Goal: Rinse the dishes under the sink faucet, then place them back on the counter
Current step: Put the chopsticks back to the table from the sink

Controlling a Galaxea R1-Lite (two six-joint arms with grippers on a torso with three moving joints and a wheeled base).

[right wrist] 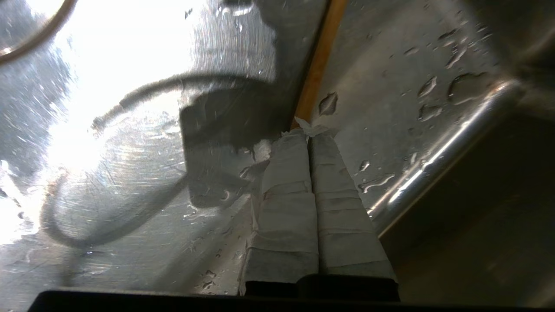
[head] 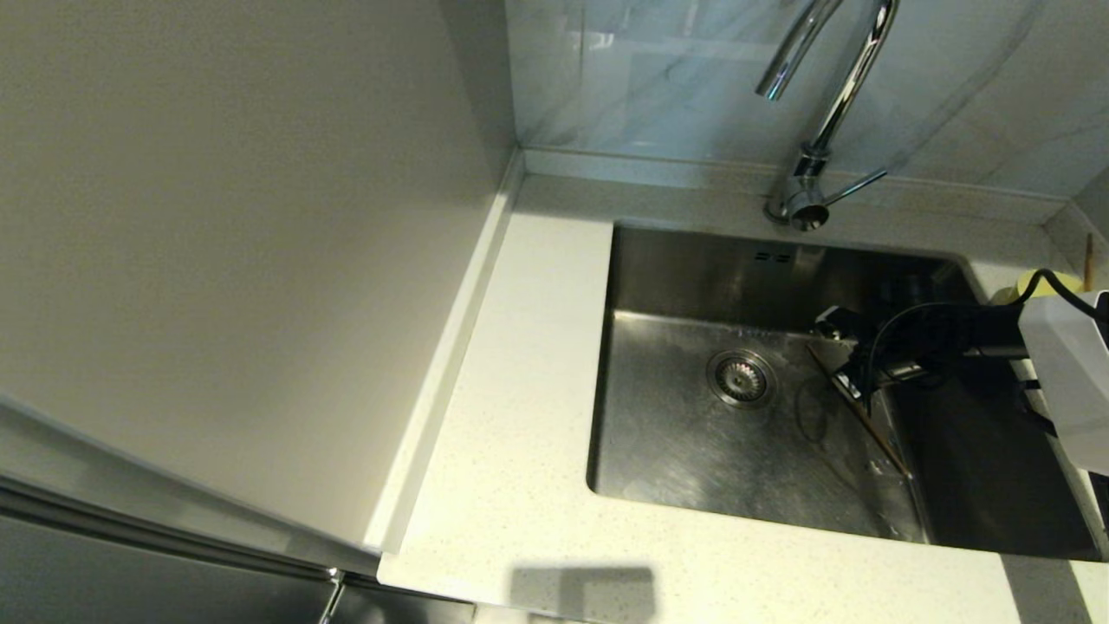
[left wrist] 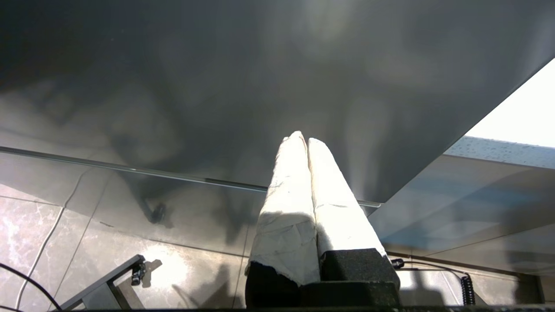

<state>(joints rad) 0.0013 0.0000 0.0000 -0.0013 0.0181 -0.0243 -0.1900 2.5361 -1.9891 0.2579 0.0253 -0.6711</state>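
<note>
Chopsticks (head: 858, 407) lie on the floor of the sink (head: 693, 451), at about 3 o'clock from the round strainer drain (head: 742, 379), running diagonally along the basin's right wall. The right gripper (right wrist: 308, 130) reaches down into the basin with its taped fingers (right wrist: 282, 195) shut at the upper end of a chopstick (right wrist: 318, 65); a steep, near-vertical approach suits a thin stick lying flat on steel. The faucet (head: 832, 95) stands at 12 o'clock behind the basin, so the pickup sits near the spout. Water droplets bead on the brushed steel, which is probably slippery. The left gripper (left wrist: 307, 141) hangs parked below the counter (head: 520, 416), fingers pressed together, holding nothing. Grey marbled tile (head: 658, 78) backs the off-white speckled worktop.
</note>
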